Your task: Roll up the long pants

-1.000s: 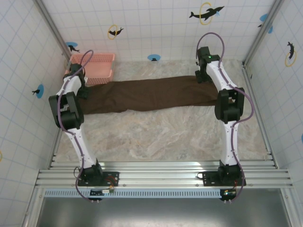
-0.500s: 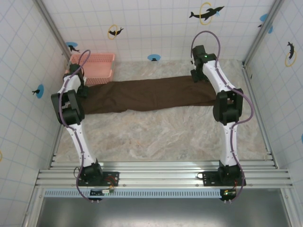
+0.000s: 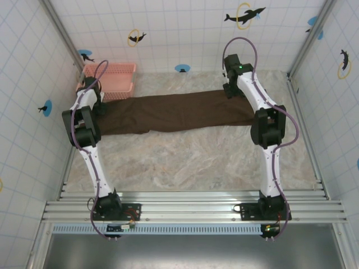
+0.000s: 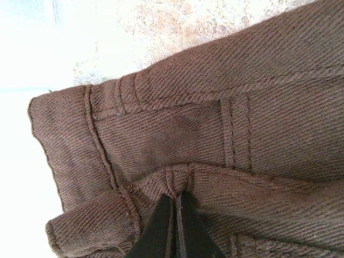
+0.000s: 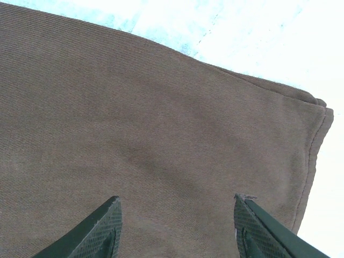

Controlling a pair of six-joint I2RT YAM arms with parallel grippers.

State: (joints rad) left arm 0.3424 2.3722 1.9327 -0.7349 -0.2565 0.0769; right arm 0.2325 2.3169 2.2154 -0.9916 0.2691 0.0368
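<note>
Here the pants lie flat in a long band across the far part of the table. They run from left to right, and their left end lies just beside a pink basket. The left gripper is down on that left end, among the stitched seams. Its jaws are clenched together on a raised ridge of the cloth. The right gripper hangs over the other end, near the hemmed edge, with its jaws spread wide and holding nothing. Whether its fingers touch the cloth I cannot tell. Both arms reach toward the far wall.
</note>
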